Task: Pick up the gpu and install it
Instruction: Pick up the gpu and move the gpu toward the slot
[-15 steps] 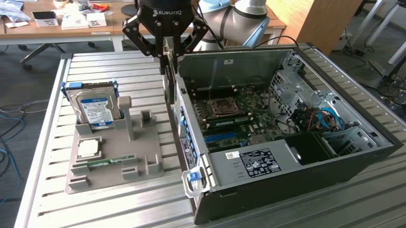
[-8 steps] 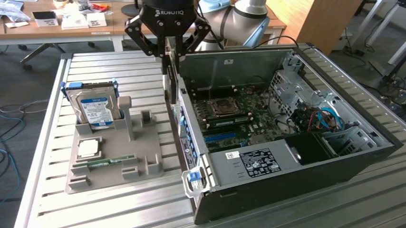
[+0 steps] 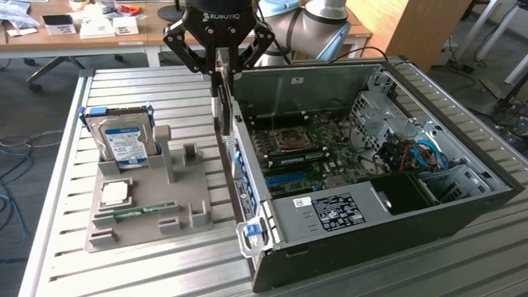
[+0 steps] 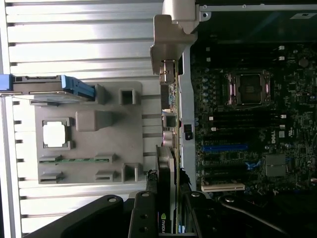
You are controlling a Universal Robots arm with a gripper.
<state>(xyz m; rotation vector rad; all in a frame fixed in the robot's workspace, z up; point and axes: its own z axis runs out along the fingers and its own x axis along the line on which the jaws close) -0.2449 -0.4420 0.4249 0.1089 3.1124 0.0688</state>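
The gripper (image 3: 220, 60) was clamped on the gpu (image 3: 221, 102), which hung edge-down over the rim of the open computer case (image 3: 462, 204), probably so its lower edge faced the motherboard (image 3: 318, 151) inside.

A silver table of ribbed metal slats (image 3: 140, 93) fills the middle of the room, its ridges catching a pale, even light. Behind it runs a long wooden desk (image 3: 74, 42) scattered with small white boxes (image 3: 99, 26), with dark splayed legs (image 3: 54, 68) beneath. A tall light-wood panel (image 3: 412, 25) rises toward the exterior view's right. The floor (image 3: 33, 105) is grey, with loose cables (image 3: 12, 154) trailing at the exterior view's left.
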